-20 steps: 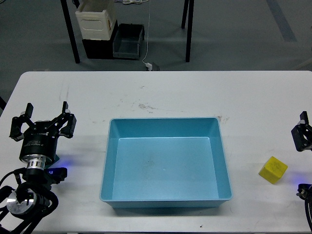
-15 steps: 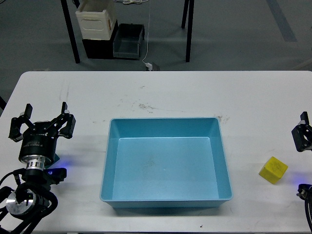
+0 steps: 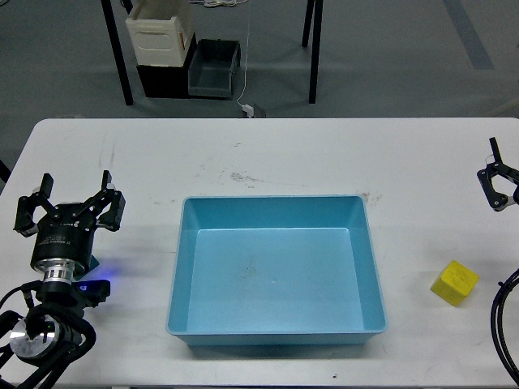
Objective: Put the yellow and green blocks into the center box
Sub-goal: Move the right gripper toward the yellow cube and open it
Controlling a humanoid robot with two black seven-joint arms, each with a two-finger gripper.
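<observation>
left gripper [image 3: 70,201] spread, empty; right gripper [image 3: 496,180] state unclear; yellow block [image 3: 454,282] on table

Left black two-finger gripper [image 3: 69,203] sits low at the left edge, pointing forward, fingers spread wide, nothing between them. Right black two-finger gripper [image 3: 496,180] pokes in at the right edge, partly cut off, its fingers parted and empty.

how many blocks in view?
2: a yellow block on the table, right of the blue box, and a green block. Green block only partly visible; it is partly hidden behind the left gripper.
</observation>
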